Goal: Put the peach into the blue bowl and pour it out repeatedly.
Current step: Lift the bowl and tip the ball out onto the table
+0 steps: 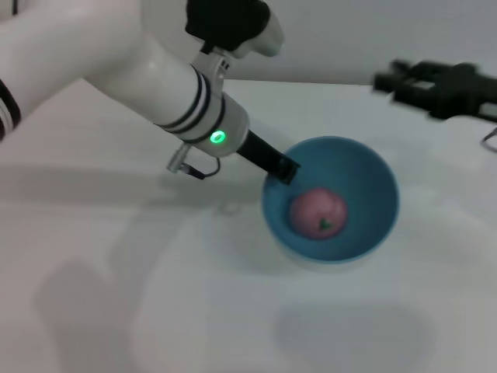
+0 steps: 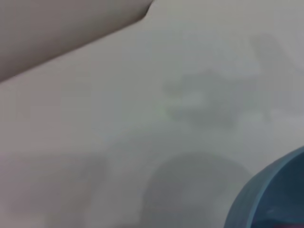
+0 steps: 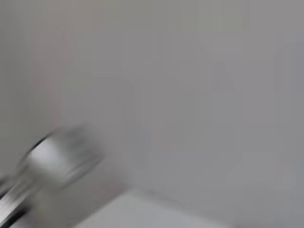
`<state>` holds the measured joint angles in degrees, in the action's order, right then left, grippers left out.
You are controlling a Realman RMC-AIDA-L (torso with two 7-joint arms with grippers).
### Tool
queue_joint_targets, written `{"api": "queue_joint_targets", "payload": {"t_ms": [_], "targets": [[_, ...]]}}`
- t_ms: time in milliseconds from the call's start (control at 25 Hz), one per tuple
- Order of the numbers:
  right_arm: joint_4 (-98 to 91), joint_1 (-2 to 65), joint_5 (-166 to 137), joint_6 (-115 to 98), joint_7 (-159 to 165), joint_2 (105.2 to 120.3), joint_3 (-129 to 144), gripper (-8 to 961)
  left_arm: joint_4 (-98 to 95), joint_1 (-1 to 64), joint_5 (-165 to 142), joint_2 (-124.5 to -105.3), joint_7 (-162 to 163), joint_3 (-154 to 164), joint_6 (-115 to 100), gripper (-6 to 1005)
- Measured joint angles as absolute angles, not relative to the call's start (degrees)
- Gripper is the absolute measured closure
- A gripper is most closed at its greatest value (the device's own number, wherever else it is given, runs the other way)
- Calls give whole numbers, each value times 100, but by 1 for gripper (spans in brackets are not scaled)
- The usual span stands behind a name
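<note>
While the peach (image 1: 318, 214) sits down inside the blue bowl (image 1: 365, 167), low against the inner wall with its green stem mark facing my head camera, I have the left tool (image 1: 283, 169) at the bowl's far-left rim. Its dark tip meets the rim edge and looks clamped on it, though I cannot make out the separate fingers, so I cannot tell how wide they stand. The bowl appears tipped, its opening turned toward the camera and away from the left tool, with the peach just beyond the tool tip, inside the bowl. On the left wrist view I get only an arc of the bowl's blue rim (image 2: 266, 194) in one corner, above pale tabletop (image 2: 142, 118) and a soft shadow. The right tool (image 1: 408, 81) is well apart from the bowl, out past its far side at the back right of the tabletop (image 1: 116, 272), dark and blurred; it is partly open.
</note>
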<state>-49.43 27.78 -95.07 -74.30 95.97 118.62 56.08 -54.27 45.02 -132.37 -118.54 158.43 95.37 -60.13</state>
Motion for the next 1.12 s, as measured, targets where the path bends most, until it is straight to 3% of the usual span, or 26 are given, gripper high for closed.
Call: {"api": "queue_joint_targets", "payload": {"t_ms": [320,640,1120], "targets": [[-3989,2369,-9167,-7129,9541,11783,4590,466,-5417,4269,-13115,-11861,15838,10810,-4257,1001],[-3672,2175,-9177,-6760,9535,11814,4479,467,-5285,3595,-13147,-11843,15834,11789,-1361,1001],[-3121,2432,-9874,-6274,10316,11655,4556,466,-4344,3189,-13173,-11871,15307,13722,2673,1000]]}}
